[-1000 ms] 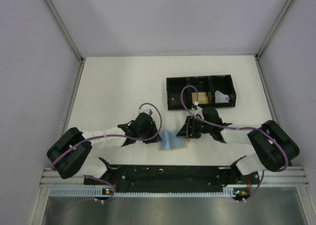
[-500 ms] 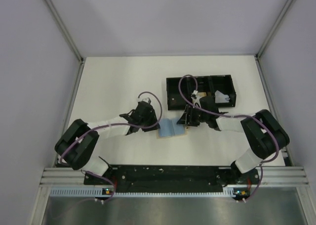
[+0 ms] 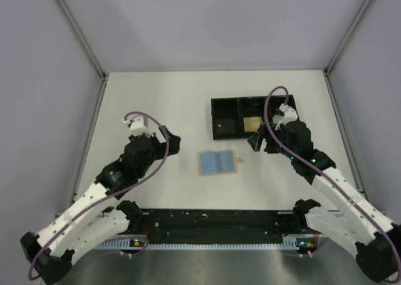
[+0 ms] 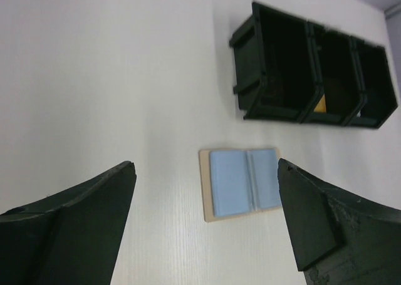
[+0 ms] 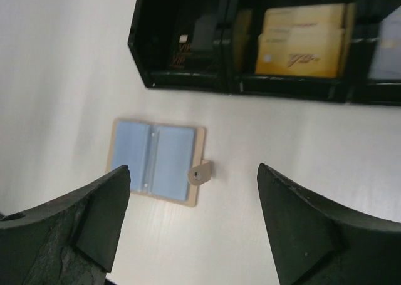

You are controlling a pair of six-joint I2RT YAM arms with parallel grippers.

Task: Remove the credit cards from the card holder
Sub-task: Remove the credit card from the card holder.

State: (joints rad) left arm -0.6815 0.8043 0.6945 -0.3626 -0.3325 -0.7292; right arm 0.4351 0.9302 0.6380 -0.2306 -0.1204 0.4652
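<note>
The card holder [image 3: 218, 162] lies open and flat on the table, its blue-grey panels up inside a tan border, its clasp tab [image 5: 200, 171] sticking out to the right. No gripper touches it. My left gripper [image 3: 170, 141] hovers to its left, open and empty; the left wrist view shows the card holder [image 4: 241, 182] between the spread fingers [image 4: 94, 222]. My right gripper [image 3: 257, 141] hangs to its right near the tray, open and empty, above the card holder [image 5: 156, 161]. A pale grey-blue credit card [image 5: 385, 47] shows partly in the tray's right compartment.
A black three-compartment tray [image 3: 225, 114] stands behind the holder. Its middle compartment holds an orange-tan block [image 3: 252, 123], and dark items [image 5: 194, 41] sit in its left one. Grey walls and metal rails close in the table on three sides.
Both arms have pulled back and up from the card holder, the left one leftward, the right one rightward. Both grippers opened wide. The holder now lies free, spread flat.
</note>
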